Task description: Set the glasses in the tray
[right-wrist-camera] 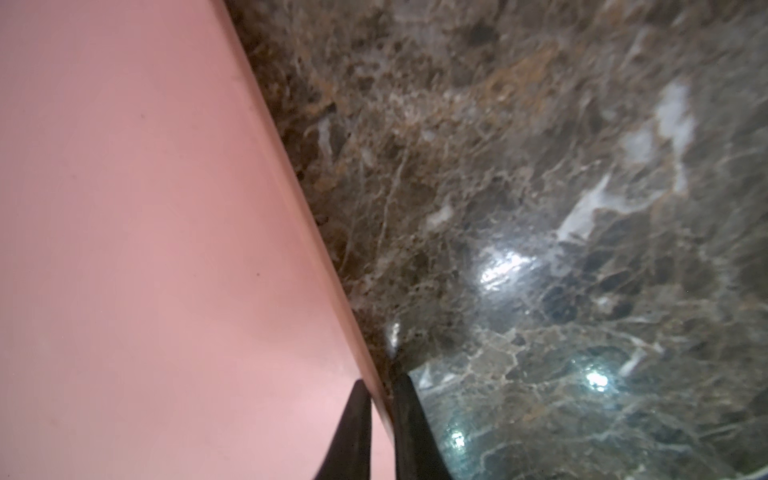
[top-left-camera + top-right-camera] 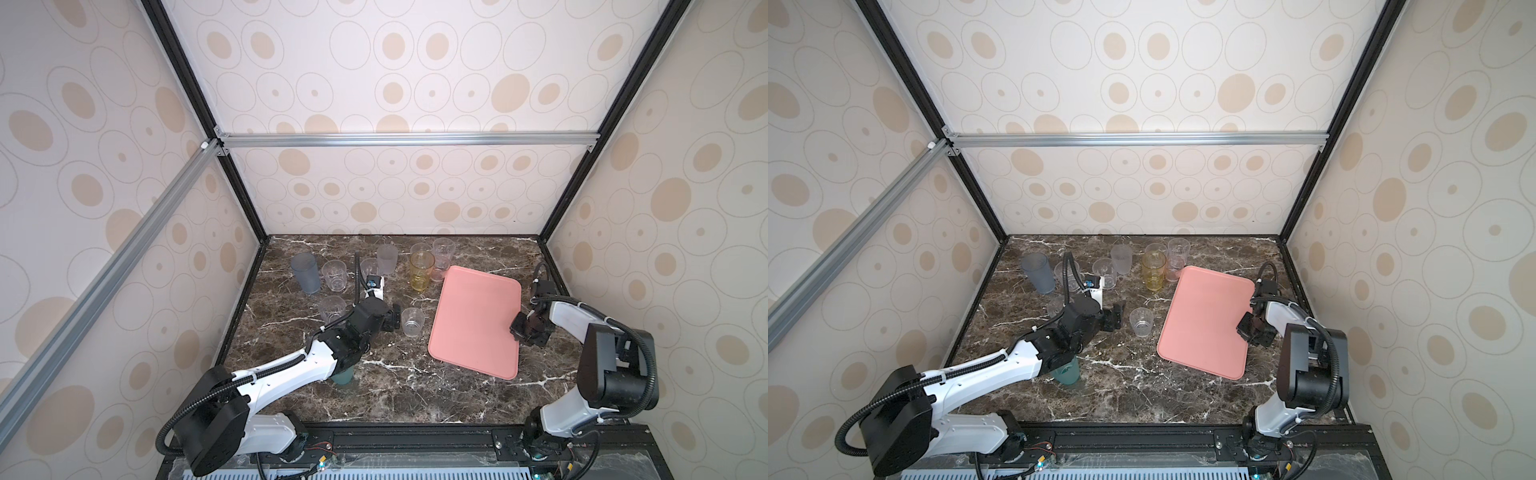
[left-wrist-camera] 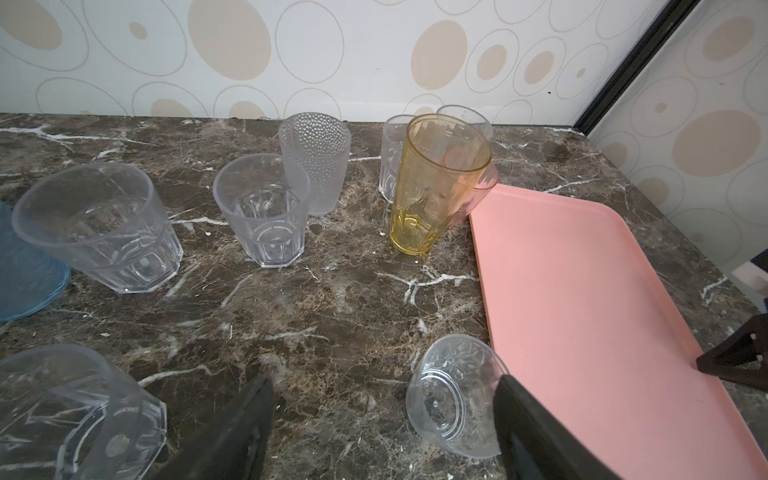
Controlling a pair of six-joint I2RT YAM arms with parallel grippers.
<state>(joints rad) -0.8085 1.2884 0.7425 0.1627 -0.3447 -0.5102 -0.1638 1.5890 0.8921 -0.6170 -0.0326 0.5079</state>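
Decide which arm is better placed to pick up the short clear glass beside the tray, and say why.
Left. The left gripper is open, right next to the short clear glass and facing it. The right gripper is across the salmon-pink tray, closed on its rim.

No lettering, number, brand or sign can be read in any of the views. The one candidate is a small blue-and-white mark (image 2: pixel 371 283) on the black wrist camera block (image 2: pixel 373 279) of the left arm, left of centre in both top views. It may be a sticker or a logo, but it is too small and blurred to make out.
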